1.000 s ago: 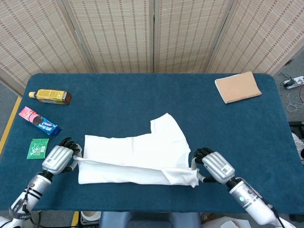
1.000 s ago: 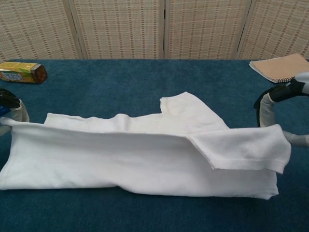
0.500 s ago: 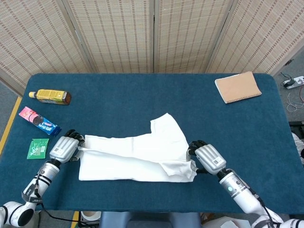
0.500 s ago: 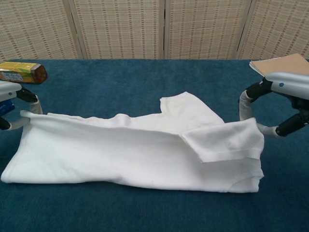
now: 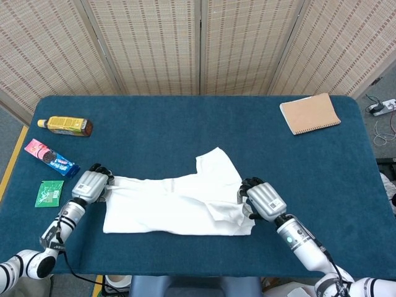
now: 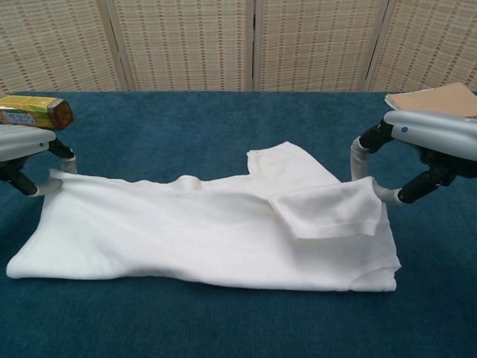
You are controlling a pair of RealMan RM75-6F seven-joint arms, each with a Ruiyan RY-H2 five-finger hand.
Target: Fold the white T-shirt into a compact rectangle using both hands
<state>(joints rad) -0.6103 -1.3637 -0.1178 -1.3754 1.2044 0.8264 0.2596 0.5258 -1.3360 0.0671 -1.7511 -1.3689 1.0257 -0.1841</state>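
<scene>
Chest view alone shows fingertips: left hand (image 6: 26, 149) and right hand (image 6: 425, 145) each pinching white T-shirt (image 6: 209, 231) edges, low over table (image 6: 223, 119).

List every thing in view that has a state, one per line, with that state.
T-shirt: being folded lengthwise, partly held up off the table, one sleeve sticking out at the far side.
Left hand: pinches the shirt's left end.
Right hand: pinches the shirt's right end.
Bottle: lying on its side, capped.
Notebook: closed, flat.
Snack pack: lying flat.
Green packet: lying flat.
</scene>
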